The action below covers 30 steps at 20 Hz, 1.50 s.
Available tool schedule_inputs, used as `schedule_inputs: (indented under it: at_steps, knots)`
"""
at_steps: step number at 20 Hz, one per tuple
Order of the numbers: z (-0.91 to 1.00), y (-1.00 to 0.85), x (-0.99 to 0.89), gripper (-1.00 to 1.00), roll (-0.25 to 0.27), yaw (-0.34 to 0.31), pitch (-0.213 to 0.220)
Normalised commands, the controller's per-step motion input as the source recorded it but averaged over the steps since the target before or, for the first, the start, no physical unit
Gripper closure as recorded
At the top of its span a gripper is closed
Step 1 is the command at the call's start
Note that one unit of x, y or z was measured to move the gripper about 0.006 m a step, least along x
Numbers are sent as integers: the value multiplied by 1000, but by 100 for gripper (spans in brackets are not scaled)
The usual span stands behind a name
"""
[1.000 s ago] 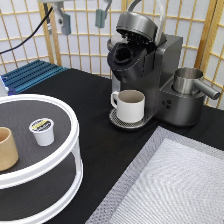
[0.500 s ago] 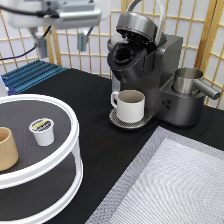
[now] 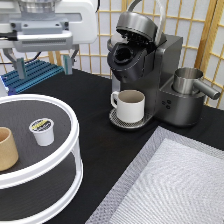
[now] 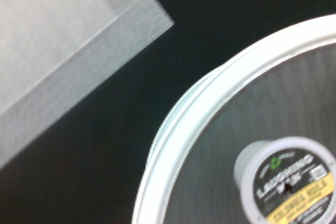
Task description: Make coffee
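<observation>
One small white plastic coffee pod stands untouched on the round white two-tier tray.
Gripper hovers high above, jaws spread, arm cut off at the exterior view's top.

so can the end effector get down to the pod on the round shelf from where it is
Probably yes. The end effector hangs open above the shelf, and the pod stands upright on the top tier with nothing over it. The tan cup stands apart from it, toward the exterior view's left.
</observation>
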Motion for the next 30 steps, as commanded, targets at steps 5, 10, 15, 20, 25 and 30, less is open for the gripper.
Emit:
schedule_inputs:
  at_steps: [5, 10, 15, 20, 25, 30]
  knots:
    - [-45, -8, 6, -100, -38, -357, -118]
    - [-84, -24, 0, -100, -48, -356, -70]
    - [-310, -100, -91, -100, -120, -296, -74]
    - [-383, -4, -361, -100, -203, -107, -63]
    - [-374, -14, -361, -100, -141, 9, -132]
    - [-496, -1, -452, -100, -9, 71, -155]
